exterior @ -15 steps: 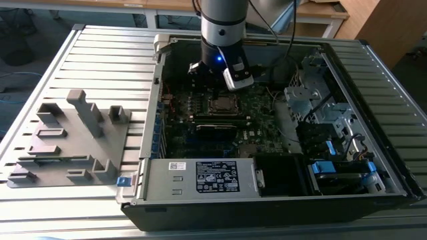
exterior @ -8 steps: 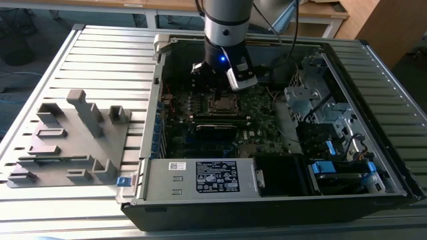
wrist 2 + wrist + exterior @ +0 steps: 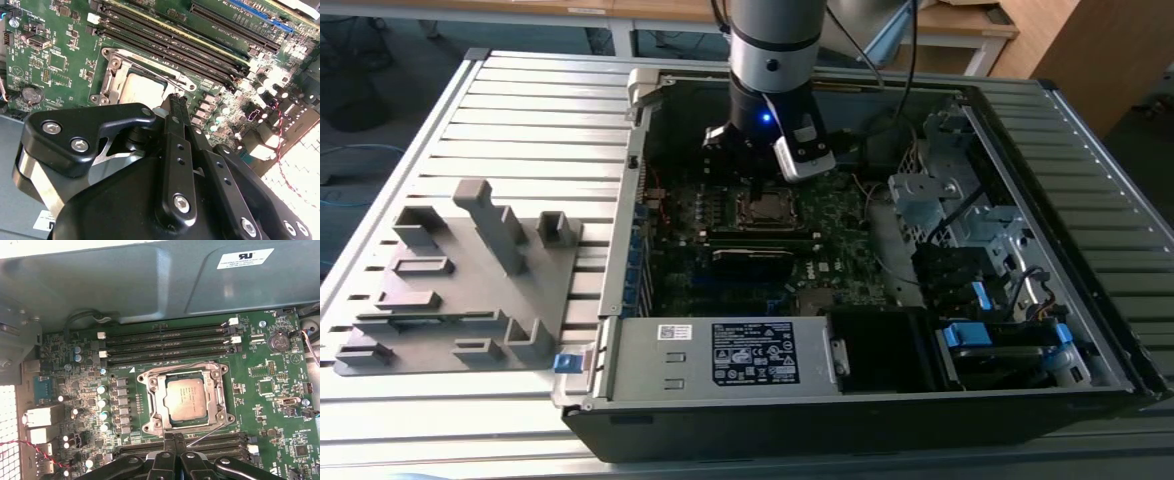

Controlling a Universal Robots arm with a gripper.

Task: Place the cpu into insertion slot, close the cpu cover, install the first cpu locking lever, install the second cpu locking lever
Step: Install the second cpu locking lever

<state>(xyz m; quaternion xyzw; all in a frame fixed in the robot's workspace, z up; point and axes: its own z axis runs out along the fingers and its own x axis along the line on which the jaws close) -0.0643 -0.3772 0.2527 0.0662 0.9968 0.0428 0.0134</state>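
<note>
Inside insertion slot (image 3: 186, 401), cpu (image 3: 184, 398) seated, cpu cover (image 3: 152, 400) closed

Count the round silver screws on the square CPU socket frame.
4, in the first wrist view: two screws on the frame side facing the grey case wall, two screws on the side facing the black gripper. None appears hidden.

Tool (image 3: 172, 440) is down inside the open case (image 3: 1067, 390), tips together, just beside the cpu cover (image 3: 186, 399) edge. Open from above. Memory slot rows (image 3: 167, 342) flank the socket on both sides of the tool, low. Capacitor row (image 3: 103, 407) near. Drive cage (image 3: 954, 215) well off to one side. Case wall (image 3: 125, 285) stands beyond the socket.
</note>
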